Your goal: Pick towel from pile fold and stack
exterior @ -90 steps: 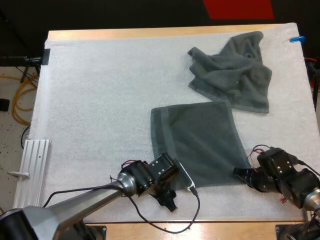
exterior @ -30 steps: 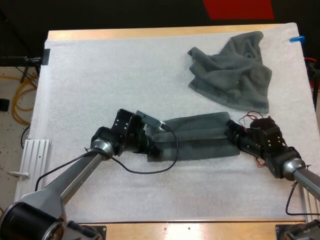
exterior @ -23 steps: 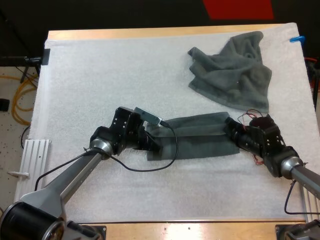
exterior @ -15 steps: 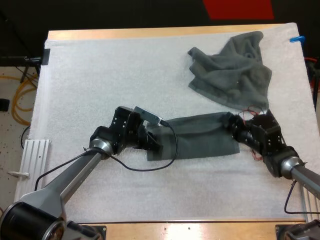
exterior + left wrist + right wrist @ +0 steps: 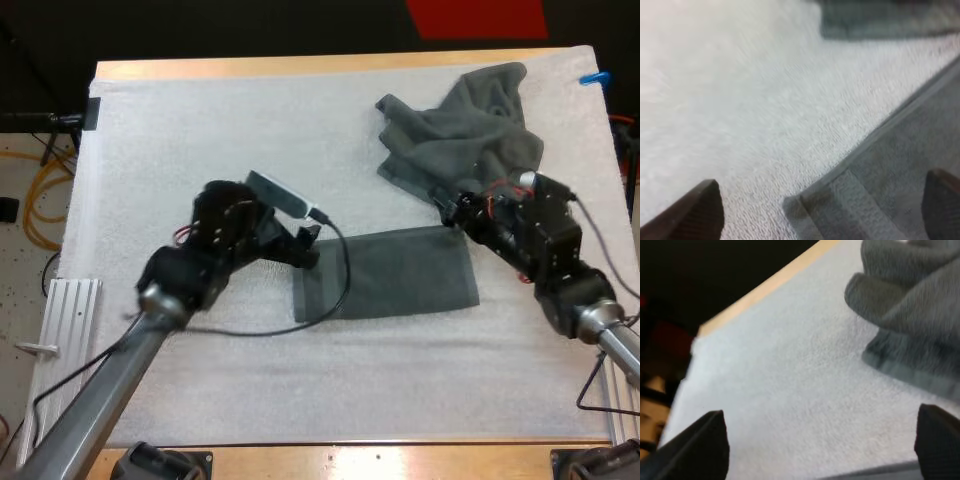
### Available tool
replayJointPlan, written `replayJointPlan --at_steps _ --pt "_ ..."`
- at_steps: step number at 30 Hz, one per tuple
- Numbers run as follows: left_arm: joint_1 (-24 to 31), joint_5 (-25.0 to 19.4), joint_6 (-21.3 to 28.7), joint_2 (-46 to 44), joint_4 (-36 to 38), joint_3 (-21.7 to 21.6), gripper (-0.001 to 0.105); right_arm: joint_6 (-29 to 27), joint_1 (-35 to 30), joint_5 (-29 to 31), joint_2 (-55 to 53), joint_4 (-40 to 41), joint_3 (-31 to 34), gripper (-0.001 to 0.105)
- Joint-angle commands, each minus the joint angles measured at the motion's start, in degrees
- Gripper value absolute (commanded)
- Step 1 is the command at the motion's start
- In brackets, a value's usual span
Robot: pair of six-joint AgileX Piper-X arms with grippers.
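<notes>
Lying flat, rectangular terry towel (image 5: 390, 275).

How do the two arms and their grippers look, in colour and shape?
Both arms are silver-grey tubes ending in bulky black wrist blocks: left arm, right arm. The left gripper and right gripper each have two black fingers. A black cable loops from the left wrist; thin red wires show on the right one.
</notes>
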Motion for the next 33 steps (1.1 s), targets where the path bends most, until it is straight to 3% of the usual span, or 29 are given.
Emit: replayJointPlan --at_steps 1,7,12,16,20,24,28,33 --pt "0.05 -0.86 -0.87 -3.23 2.20 -0.33 0.077 -4.33 -0.39 0.69 -2.37 8.66 -1.95 0.074" --pt "0.05 0.98 -12.55 -14.19 11.66 -0.33 0.077 -15.41 -0.39 4.49 -10.29 31.02 -7.81 0.074" --pt "0.05 9.92 -21.13 -20.50 17.62 -0.33 0.077 -16.30 -0.39 4.48 -16.10 44.92 -9.20 0.074" --pt "0.05 10.97 -22.68 -23.12 21.45 -0.33 0.077 -16.29 -0.39 5.22 -18.95 53.77 -9.20 0.074" --pt "0.05 10.97 -22.68 -23.34 21.07 -0.33 0.077 -17.68 -0.39 7.07 -17.83 54.36 -8.94 0.074" --pt "0.05 10.97 -22.68 -23.34 19.72 -0.33 0.077 -20.15 -1.13 7.15 -11.16 48.95 -8.96 0.074" --pt "0.05 10.97 -22.68 -23.34 19.65 -0.33 0.077 -20.16 -5.79 0.17 -0.73 42.23 -9.50 0.074" --pt "0.05 11.82 -22.79 -23.34 19.84 -0.33 0.077 -20.34 -11.24 -7.07 10.98 39.57 -12.41 0.074"
